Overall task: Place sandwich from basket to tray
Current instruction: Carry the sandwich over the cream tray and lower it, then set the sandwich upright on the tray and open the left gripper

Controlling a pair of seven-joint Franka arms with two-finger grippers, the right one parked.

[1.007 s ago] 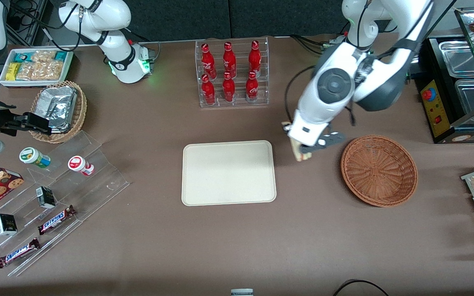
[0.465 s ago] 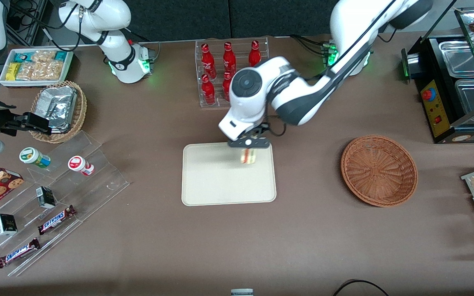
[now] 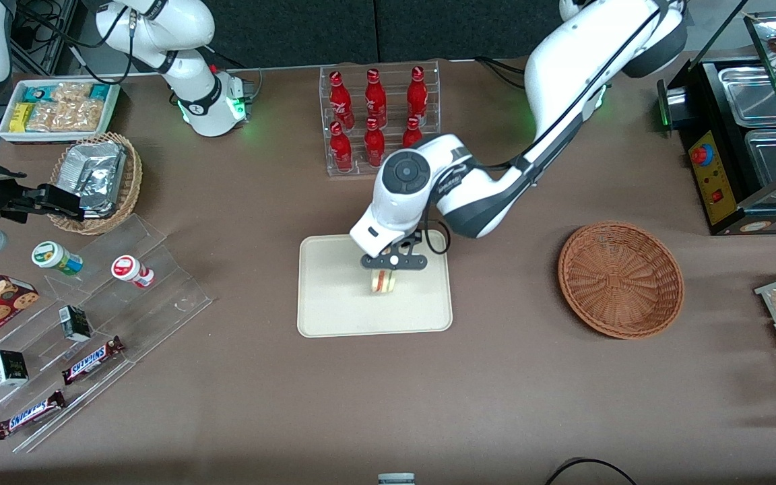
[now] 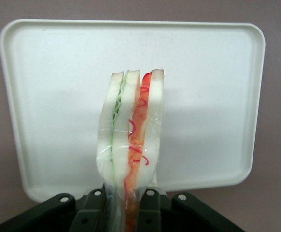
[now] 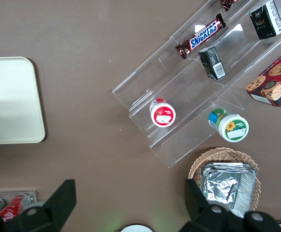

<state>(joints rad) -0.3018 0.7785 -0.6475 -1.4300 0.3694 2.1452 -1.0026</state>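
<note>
Because the sandwich (image 3: pixel 382 281) is soft and wrapped in clear film, we hold it by one end only, our gripper (image 3: pixel 393 262) pinching it between the fingers (image 4: pixel 93 207) so the bread slices stand on edge rather than lie flat. It hangs above the tray (image 3: pixel 334 303), over the part nearer the working arm's end of the desk (image 3: pixel 388 404), and we judge it not yet set down, since the wrist view shows it clear of the tray's surface with a soft shadow below. The basket (image 3: pixel 620 279) sits empty, well apart from the tray. The sandwich's long axis runs straight out from the fingers, its free end pointing away from the wrist and down toward the tray. The cut edge with green and red filling faces up at the wrist camera. A short descent should seat it well inside the rim.
</note>
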